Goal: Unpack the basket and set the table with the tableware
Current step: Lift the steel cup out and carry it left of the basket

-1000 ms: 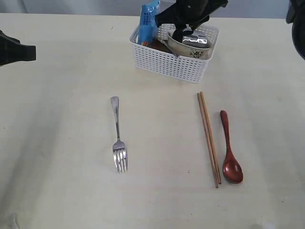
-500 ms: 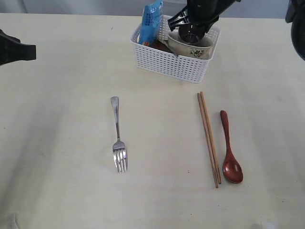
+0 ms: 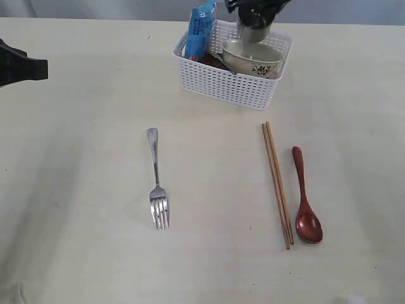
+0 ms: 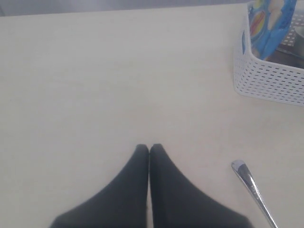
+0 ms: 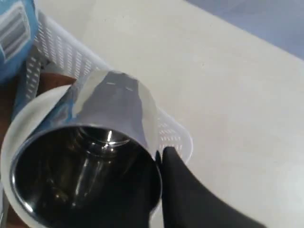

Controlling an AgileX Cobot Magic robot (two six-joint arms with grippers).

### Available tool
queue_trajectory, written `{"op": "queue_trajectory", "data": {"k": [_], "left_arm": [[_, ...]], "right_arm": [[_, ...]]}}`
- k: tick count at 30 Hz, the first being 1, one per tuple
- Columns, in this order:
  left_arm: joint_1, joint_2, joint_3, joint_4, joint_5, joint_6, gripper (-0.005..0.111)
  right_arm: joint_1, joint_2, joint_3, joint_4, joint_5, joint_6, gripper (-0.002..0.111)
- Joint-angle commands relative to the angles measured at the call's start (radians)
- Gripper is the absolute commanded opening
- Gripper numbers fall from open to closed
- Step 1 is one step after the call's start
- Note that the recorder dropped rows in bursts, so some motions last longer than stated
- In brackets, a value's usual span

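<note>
Tabletop (image 3: 95,240) basket (image 3: 221,85) holds bowl (image 3: 256,63), packet (image 3: 199,28); tool (image 5: 157,164) grips mug (image 5: 109,123).

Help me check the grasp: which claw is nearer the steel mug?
Right. The right claw is clamped on the steel mug at its rim, holding it above the basket. The left claw is shut over the table, far to the basket's left.

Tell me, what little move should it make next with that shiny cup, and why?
Probably carry the steel mug out over the table, clear of the basket. The right pincer grips its rim, holding it over the bowl, and there is bare room beside the chopsticks.
</note>
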Motion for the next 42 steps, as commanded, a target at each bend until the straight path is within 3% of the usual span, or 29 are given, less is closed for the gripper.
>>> {"op": "queue_trajectory", "data": {"k": [1, 7, 21, 33, 42], "left_arm": [[-0.007, 0.0, 0.006, -0.011, -0.006, 0.0, 0.0], [-0.007, 0.0, 0.006, -0.011, -0.006, 0.0, 0.0], [-0.007, 0.0, 0.006, -0.011, 0.008, 0.0, 0.0], [-0.007, 0.0, 0.006, -0.011, 0.025, 0.0, 0.0], [-0.007, 0.0, 0.006, -0.011, 0.025, 0.0, 0.0]], "right_arm": [[-0.006, -0.07, -0.004, 0.1, 0.013, -0.104, 0.0], [0.031, -0.099, -0.004, 0.314, 0.06, -0.269, 0.0], [0.301, -0.045, -0.004, 0.324, -0.017, -0.306, 0.0], [0.311, 0.097, -0.01, 0.304, -0.043, -0.299, 0.0], [0.311, 0.184, -0.123, 0.256, 0.035, -0.264, 0.0]]}}
